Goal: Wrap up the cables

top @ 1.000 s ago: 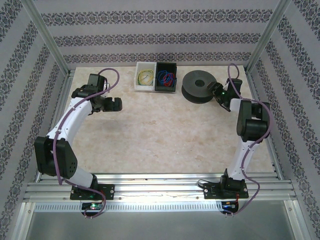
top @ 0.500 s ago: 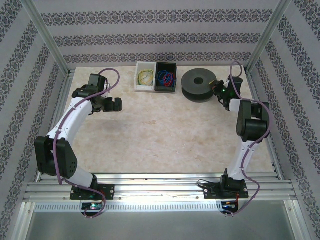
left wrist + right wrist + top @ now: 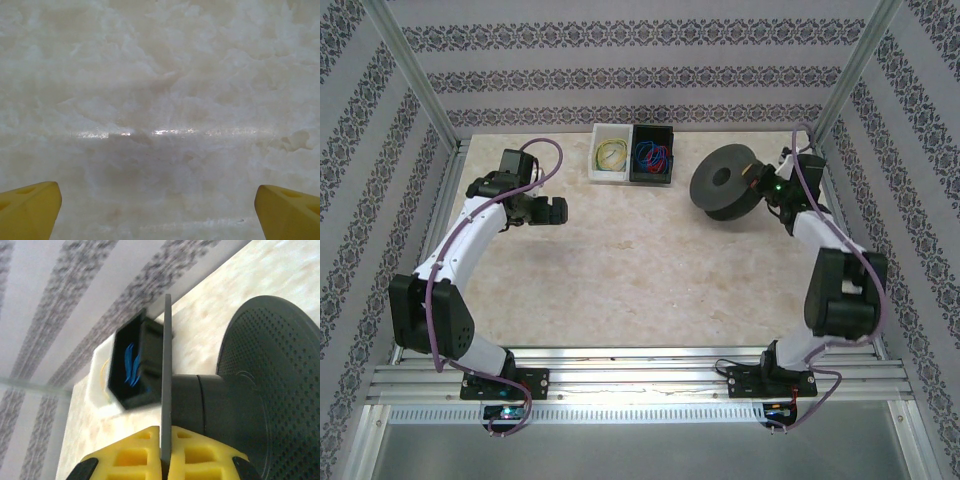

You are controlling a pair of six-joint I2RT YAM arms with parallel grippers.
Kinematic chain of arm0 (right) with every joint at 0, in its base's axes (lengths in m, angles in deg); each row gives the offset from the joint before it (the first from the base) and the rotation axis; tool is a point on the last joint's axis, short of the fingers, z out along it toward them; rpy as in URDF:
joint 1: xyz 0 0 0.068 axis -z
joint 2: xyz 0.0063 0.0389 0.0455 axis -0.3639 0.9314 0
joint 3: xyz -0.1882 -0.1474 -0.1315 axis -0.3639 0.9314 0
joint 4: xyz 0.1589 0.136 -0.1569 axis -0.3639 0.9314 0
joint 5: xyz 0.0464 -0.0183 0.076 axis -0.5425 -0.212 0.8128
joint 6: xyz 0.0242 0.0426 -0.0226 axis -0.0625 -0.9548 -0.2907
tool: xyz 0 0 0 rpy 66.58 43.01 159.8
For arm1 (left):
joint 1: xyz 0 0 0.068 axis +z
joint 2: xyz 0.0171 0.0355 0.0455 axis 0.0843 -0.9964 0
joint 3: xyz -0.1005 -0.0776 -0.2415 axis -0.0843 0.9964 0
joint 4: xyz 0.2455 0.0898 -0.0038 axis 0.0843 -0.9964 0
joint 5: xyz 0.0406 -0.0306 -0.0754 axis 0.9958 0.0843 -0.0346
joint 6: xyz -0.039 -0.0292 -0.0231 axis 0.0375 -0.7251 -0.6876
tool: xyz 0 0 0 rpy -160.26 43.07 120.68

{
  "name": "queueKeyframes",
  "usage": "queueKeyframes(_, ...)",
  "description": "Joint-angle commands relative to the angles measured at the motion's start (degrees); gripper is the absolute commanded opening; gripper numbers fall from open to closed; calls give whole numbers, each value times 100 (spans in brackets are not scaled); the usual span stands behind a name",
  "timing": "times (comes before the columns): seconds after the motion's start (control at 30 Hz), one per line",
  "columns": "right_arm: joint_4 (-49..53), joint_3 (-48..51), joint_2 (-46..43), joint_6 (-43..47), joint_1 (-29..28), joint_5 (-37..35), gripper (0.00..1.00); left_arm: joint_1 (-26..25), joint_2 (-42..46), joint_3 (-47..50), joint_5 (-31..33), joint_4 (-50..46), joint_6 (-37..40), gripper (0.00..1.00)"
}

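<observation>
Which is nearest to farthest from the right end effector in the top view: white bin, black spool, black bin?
1. Black spool, clamped in the right end effector, at its left.
2. Black bin, far edge, further left.
3. White bin, beside it, leftmost.

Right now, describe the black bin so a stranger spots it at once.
At the far edge of the table, two small bins sit together. The black bin is the right-hand one, holding blue coils and red coils; the white bin holds yellow ones.
</observation>
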Motion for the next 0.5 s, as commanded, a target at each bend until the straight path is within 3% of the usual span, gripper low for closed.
queueKeyframes(0.0,351,278,-910,407,-408,747,0,-81,162,91,78,56,-41,99)
queueKeyframes(0.2,-230,828,-1543,-336,-1367,967,0,-99,132,84,151,32,-14,99)
queueKeyframes(0.47,-2066,742,-137,-1360,-2827,863,0,-106,20,40,245,-94,-12,99)
